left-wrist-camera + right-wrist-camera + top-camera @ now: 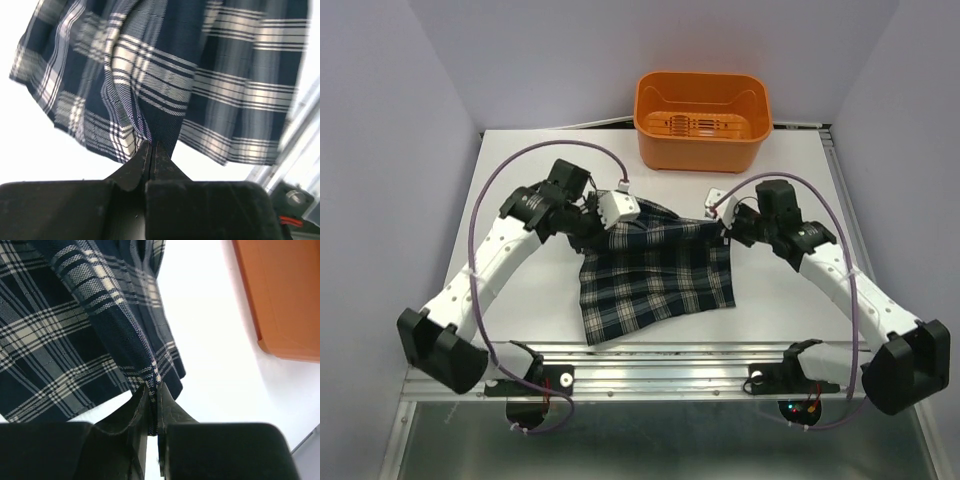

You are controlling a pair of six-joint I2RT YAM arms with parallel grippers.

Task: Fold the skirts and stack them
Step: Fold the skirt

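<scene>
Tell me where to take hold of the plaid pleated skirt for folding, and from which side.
Pinch the two far corners of the dark navy-and-white plaid pleated cloth skirt, one per hand, each from its own outer side. It is spread out thin between the two raised hands, so only edges offer a pinch; the left hand and right hand are shut there.

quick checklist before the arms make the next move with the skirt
1. left gripper shut on the skirt: ok
2. right gripper shut on the skirt: ok
3. near hem square to the table edge: not ok, it slants
4. basket apart from the skirt: ok
5. skirt lifted fully off the table: not ok
</scene>
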